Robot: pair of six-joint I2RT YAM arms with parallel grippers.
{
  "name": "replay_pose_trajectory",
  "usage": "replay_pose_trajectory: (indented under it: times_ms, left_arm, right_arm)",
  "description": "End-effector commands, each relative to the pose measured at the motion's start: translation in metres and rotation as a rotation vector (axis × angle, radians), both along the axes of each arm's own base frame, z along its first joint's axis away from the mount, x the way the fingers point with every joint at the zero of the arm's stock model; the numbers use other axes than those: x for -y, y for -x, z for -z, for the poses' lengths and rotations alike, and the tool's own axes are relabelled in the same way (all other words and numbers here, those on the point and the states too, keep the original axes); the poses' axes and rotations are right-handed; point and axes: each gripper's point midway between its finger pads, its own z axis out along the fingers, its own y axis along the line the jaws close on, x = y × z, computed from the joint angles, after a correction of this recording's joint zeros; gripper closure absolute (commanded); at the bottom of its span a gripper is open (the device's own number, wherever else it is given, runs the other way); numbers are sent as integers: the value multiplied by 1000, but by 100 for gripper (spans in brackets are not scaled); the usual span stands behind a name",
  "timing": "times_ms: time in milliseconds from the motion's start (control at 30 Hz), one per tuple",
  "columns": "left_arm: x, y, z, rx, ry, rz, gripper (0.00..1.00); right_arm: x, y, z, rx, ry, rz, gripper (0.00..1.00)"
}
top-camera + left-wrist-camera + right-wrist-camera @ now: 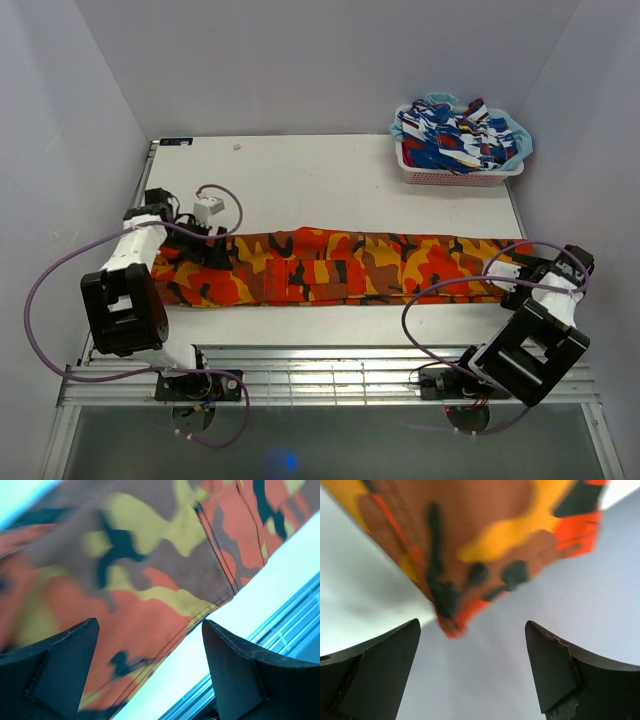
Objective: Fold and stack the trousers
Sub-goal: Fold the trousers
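The trousers (340,266), in orange, red and yellow camouflage with dark blotches, lie folded lengthwise in a long band across the table. My left gripper (208,243) is over the waist end at the left; its jaws stand open above the cloth's near edge (150,645), with nothing between them. My right gripper (512,282) is at the leg-hem end on the right; its jaws stand open, and the hem corner (452,622) hangs just ahead of them, not gripped.
A pink basket (455,175) of blue, white and red clothes stands at the far right corner. The table (320,180) ends in a slatted metal rail (330,375) at the near edge. White walls close in left, right and back.
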Motion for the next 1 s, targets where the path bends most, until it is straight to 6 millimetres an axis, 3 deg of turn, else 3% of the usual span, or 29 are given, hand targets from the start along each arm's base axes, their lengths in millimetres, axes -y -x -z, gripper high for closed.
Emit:
replay_pose_trajectory:
  times_ms: [0, 33, 67, 100, 167, 200, 233, 300, 333, 400, 500, 600, 767, 967]
  left_arm:
    - [-25, -10, -68, 101, 92, -139, 4]
    - [-34, -10, -76, 116, 82, -170, 3]
    - [-46, -9, -77, 115, 50, -205, 2]
    - [-65, -7, -82, 116, 30, -270, 2]
    - [-88, -2, -80, 96, -5, -361, 2]
    - [-114, 4, -77, 74, -35, -454, 2]
    - [-127, 7, -75, 60, -38, -508, 2]
    - [-163, 20, -65, -1, -33, -666, 2]
    - [-173, 24, -63, -17, -26, -706, 3]
    - [-199, 38, -52, -62, 10, -832, 3]
    - [-216, 55, -31, -139, 54, -935, 5]
    - [-224, 60, -17, -137, 89, -980, 5]
    - [-223, 57, 6, -137, 132, -1012, 7]
    - [-216, 58, 32, -202, 189, -1075, 11]
  right_arm:
    - [-5, -24, -48, -38, 60, -288, 10]
    - [-10, -29, -58, -15, 3, -261, 10]
    - [-3, -40, -86, 16, 12, -248, 10]
    - [-13, -32, -78, -45, -77, -232, 10]
    - [-20, -38, -85, -51, -171, -154, 10]
    - [-22, -42, -86, -79, -218, -120, 10]
    - [-31, -47, -85, -101, -254, -104, 10]
    - [-43, -52, -76, -153, -376, 30, 10]
    - [-59, -56, -70, -188, -419, 51, 10]
    - [-74, -57, -51, -253, -515, 205, 7]
    - [-91, -60, -28, -318, -586, 325, 4]
    - [-95, -60, -7, -352, -599, 382, 3]
    - [-76, -54, 33, -348, -495, 479, 3]
    - [-58, -46, 57, -367, -386, 518, 2]
